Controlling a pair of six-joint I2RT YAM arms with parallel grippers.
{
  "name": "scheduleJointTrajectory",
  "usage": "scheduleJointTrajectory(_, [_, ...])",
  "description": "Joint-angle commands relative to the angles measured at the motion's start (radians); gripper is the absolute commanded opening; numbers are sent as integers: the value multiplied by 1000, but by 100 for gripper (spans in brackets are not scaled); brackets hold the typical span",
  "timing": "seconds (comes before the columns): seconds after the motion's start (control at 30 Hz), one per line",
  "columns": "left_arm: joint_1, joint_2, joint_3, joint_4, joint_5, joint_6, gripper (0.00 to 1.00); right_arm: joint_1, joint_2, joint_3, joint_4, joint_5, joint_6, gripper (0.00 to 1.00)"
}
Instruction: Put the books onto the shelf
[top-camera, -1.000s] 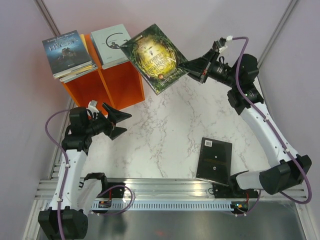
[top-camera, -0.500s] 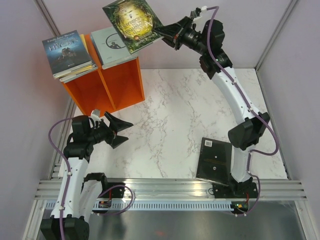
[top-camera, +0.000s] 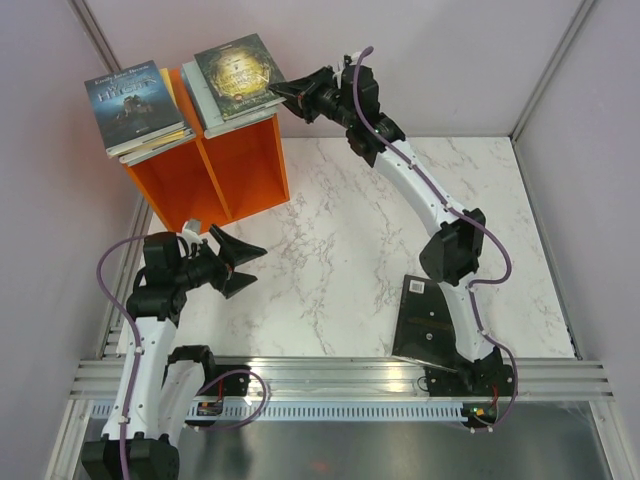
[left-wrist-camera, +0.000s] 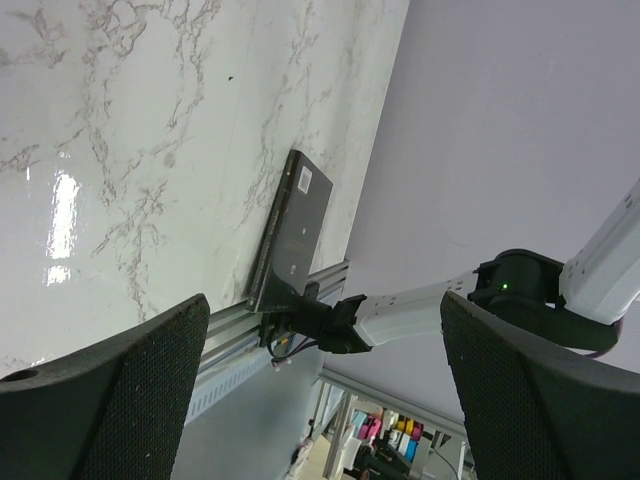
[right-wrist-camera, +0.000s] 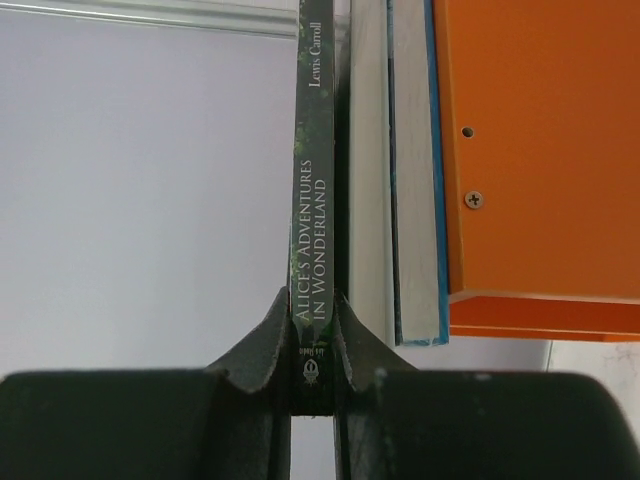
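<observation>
The green-gold book (top-camera: 238, 72) lies flat over the right-hand stack on top of the orange shelf (top-camera: 250, 165), covering most of the pale grey book (top-camera: 204, 104) beneath it. In the right wrist view its dark spine (right-wrist-camera: 315, 180) runs along the pale page edges of that stack – whether the two touch cannot be told. The right gripper (top-camera: 283, 95) is clamped on the book's near spine end, both fingers (right-wrist-camera: 262, 345) pressed flat against the covers, its arm reaching far across the table to the shelf. On the left half of the shelf top rests a second stack with a dark blue book (top-camera: 130, 100) uppermost. A black book (top-camera: 430, 320) with a barcode sticker lies on the marble table (top-camera: 350, 230) close to the right arm's base – the left wrist view shows it by the table's metal edge rail. The left gripper (top-camera: 250, 255) hangs above the table in front of the shelf, its jaws spread wide and holding nothing.
</observation>
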Motion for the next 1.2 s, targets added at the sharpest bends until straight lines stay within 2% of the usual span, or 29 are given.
scheduleJointTrajectory(0.0, [5,-5,17,-13,40,43,97,12,-11,86,164,81,36,0])
scheduleJointTrajectory(0.47, [-2,36,55,-3,9,69,97,38,49,89,183,37,65,1])
scheduleJointTrajectory(0.53, [-2,44,54,5,7,68,97,40,51,86,183,14,64,4])
scheduleJointTrajectory(0.57, [-2,44,54,6,6,68,97,40,52,85,183,3,61,7])
scheduleJointTrajectory(0.7, [-4,50,52,16,4,63,97,34,46,56,183,-69,50,52])
scheduleJointTrajectory(0.73, [-2,51,52,16,4,63,97,29,39,40,183,-75,44,56])
scheduleJointTrajectory(0.8, [-2,53,51,17,3,63,96,15,10,-6,181,-92,26,75])
scheduleJointTrajectory(0.87, [-4,54,45,16,3,63,96,0,-10,-29,181,-106,21,84])
scheduleJointTrajectory(1.17, [-2,53,37,17,0,54,96,-67,-67,-121,175,-144,-10,90])
